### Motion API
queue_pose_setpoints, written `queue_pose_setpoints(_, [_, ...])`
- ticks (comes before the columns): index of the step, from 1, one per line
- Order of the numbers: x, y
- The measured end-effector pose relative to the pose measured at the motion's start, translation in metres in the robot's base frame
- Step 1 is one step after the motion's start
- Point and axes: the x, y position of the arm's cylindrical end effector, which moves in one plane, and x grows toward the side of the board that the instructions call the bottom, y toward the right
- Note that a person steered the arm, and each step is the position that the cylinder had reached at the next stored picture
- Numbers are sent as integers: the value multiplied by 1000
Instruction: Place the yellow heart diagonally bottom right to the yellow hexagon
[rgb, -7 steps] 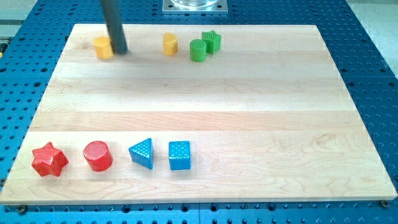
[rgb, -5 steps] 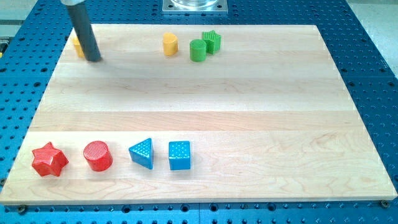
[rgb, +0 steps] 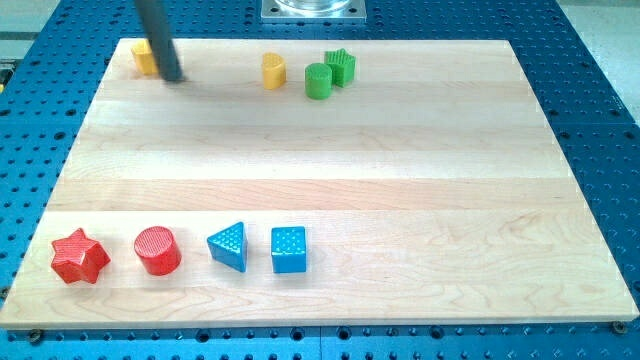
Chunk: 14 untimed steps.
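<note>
The yellow hexagon (rgb: 143, 57) sits at the board's top left corner, partly hidden behind my dark rod. My tip (rgb: 172, 78) rests on the board just right of and below the hexagon, touching or nearly touching it. The yellow heart (rgb: 274, 71) stands near the top edge, well to the right of the hexagon and my tip.
A green cylinder (rgb: 318, 81) and a green star (rgb: 341, 66) stand right of the heart. Along the bottom left sit a red star (rgb: 79, 256), a red cylinder (rgb: 158, 250), a blue triangle (rgb: 229, 246) and a blue cube (rgb: 289, 249). A metal base (rgb: 313, 10) is at the top.
The yellow hexagon has slid left and up toward the board's top left corner. My tip swung left, then back right and up. The heart has not moved.
</note>
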Motion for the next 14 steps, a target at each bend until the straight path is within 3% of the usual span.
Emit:
queue_pose_setpoints(1, [-6,80])
queue_pose_setpoints(3, [-63,121])
queue_pose_setpoints(5, [-51,229])
queue_pose_setpoints(7, [-39,215])
queue_pose_setpoints(9, [-32,165])
queue_pose_setpoints(10, [-25,202])
queue_pose_setpoints(12, [4,150])
queue_pose_setpoints(13, [30,92])
queue_pose_setpoints(14, [45,95])
